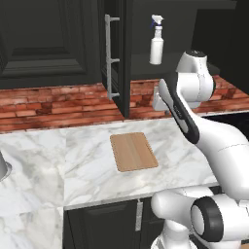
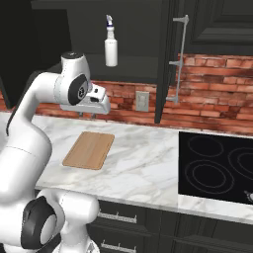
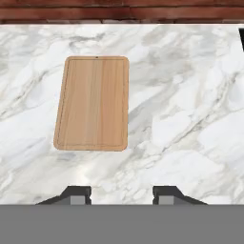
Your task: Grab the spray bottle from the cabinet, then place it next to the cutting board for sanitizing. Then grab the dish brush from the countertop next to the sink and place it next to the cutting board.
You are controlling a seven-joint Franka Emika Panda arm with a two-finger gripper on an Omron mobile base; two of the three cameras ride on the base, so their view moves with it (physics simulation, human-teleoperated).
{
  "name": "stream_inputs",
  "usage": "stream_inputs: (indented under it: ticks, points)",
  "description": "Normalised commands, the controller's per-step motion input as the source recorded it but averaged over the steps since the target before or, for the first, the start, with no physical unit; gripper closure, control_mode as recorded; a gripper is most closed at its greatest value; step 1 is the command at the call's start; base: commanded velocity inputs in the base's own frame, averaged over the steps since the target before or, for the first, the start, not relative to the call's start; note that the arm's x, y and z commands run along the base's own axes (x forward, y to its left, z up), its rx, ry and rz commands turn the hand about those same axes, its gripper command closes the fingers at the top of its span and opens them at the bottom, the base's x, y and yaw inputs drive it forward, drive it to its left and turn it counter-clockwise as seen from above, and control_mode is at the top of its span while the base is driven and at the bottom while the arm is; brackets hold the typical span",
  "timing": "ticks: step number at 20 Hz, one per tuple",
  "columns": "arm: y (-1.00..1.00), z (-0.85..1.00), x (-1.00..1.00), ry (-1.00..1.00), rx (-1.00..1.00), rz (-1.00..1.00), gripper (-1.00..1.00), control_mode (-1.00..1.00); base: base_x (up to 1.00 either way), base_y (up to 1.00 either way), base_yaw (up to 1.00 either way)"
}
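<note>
White spray bottle [image 1: 156,44], no legible label

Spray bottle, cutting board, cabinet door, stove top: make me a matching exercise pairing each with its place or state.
Things:
1. spray bottle
2. cutting board
3. cabinet door
4. stove top

Places or states:
A. lying flat on the marble countertop
B. swung open
C. set into the counter, right of the board
D. upright on the cabinet shelf

Pairs: 1-D, 2-A, 3-B, 4-C
</note>
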Motion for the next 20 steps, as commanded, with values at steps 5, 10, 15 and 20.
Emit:
stream_inputs:
  ticks: [5,10,15,20]
  points:
    - [0.01,0.01,-0.44,-0.13,-0.01,0.00,-1.00,-1.00,0.00,0.00,0.00]
    - [0.01,0.07,-0.80,-0.32,-0.08,0.00,-1.00,-1.00,0.00,0.00,0.00]
    - [0.02,0.42,-0.63,-0.44,-0.02,0.00,-1.00,-1.00,0.00,0.00,0.00]
    - [0.00,0.69,-0.46,-0.33,0.00,0.00,-1.00,-1.00,0.00,0.00,0.00]
